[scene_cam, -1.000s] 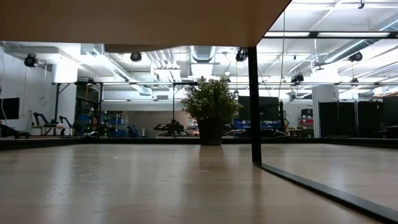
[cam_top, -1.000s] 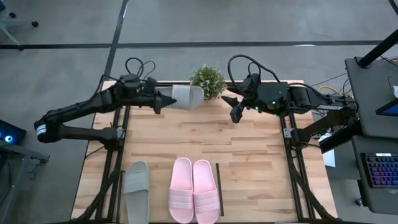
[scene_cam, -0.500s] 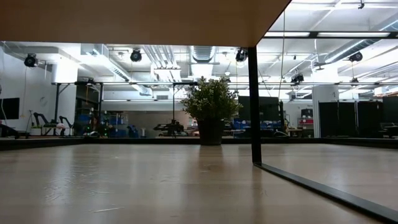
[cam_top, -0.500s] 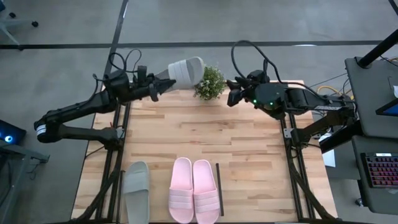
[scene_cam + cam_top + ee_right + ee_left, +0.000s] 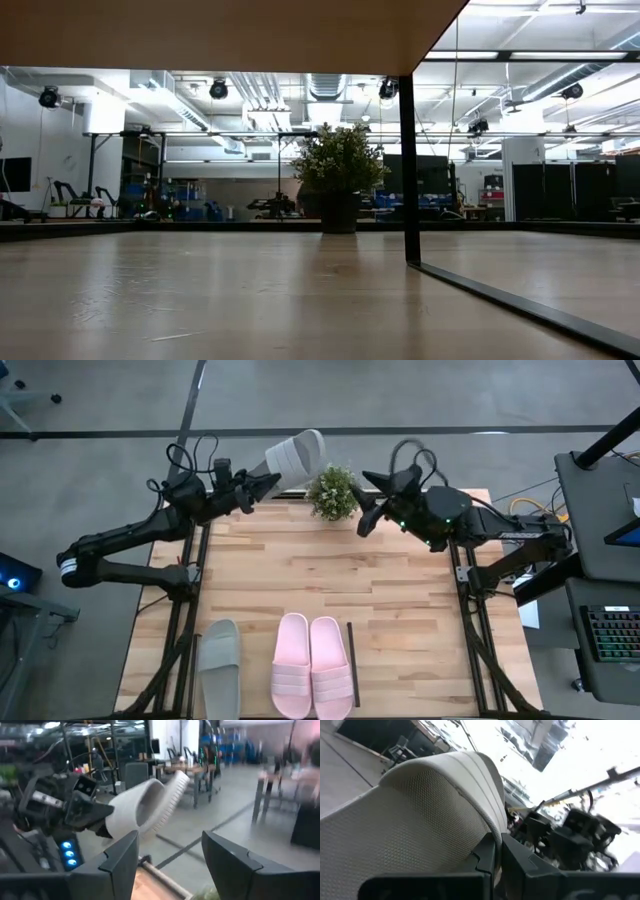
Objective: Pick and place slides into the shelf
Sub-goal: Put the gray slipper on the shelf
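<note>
Grey-green slide (image 5: 294, 456) clamped aloft in left gripper (image 5: 262, 485) just beside the potted plant (image 5: 334, 491), right gripper (image 5: 366, 501) fingers spread and holding nothing on the plant's other side — second grey-green slide (image 5: 219, 665) and pink pair (image 5: 311, 678) well apart from the plant, beside the shelf's black bar (image 5: 352, 648).

From my console I see a grey concrete floor (image 5: 420, 395) around the light wood table (image 5: 330, 575), and bright ceiling lights (image 5: 520, 25) over a workshop hall with exposed ducts (image 5: 255, 95)

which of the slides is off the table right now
The grey-green slide clamped in the left gripper, raised past the table's far edge beside the plant. Its mate and the pink pair lie flat on the table.
</note>
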You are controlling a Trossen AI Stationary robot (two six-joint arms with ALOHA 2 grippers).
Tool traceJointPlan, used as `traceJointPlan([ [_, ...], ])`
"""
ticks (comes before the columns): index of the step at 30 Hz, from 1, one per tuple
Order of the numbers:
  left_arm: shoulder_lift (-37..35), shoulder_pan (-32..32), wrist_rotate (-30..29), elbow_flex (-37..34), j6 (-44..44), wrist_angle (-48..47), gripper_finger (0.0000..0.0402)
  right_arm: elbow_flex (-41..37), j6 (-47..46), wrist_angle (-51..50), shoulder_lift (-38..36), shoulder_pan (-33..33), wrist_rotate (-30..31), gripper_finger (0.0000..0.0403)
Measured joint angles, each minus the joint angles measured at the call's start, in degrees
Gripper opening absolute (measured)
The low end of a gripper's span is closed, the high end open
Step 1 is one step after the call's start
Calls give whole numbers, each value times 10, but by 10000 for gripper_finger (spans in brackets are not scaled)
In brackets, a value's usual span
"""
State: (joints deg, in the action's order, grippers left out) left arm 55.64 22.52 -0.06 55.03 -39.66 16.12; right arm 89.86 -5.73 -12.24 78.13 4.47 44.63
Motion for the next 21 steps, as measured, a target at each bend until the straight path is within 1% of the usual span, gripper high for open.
traceJointPlan([
  [2, 3, 0, -5, 0, -5, 4, 0, 0, 59, 15, 8, 0, -13, 213],
  [7, 14, 0, -16, 1, -17, 17, 0, 0, 186, 15, 36, 0, -34, 216],
  [11, 30, 0, -15, 0, -20, 29, 0, -1, 244, 60, 65, -4, -84, 215],
  [13, 35, 0, -14, 0, -20, 29, 0, 0, 246, 83, 72, -8, -90, 215],
  [15, 40, 0, -12, 1, -18, 30, 0, 1, 226, 93, 73, -16, -104, 214],
  [17, 41, -1, -7, 1, -3, 32, 0, 8, 191, 100, 72, -27, -133, 215],
  [19, 44, -1, 2, 0, 30, 54, 0, 20, 152, 94, 68, -42, -166, 215],
  [21, 44, -1, 9, 0, 53, 67, 0, 34, 116, 84, 68, -59, -208, 215],
])
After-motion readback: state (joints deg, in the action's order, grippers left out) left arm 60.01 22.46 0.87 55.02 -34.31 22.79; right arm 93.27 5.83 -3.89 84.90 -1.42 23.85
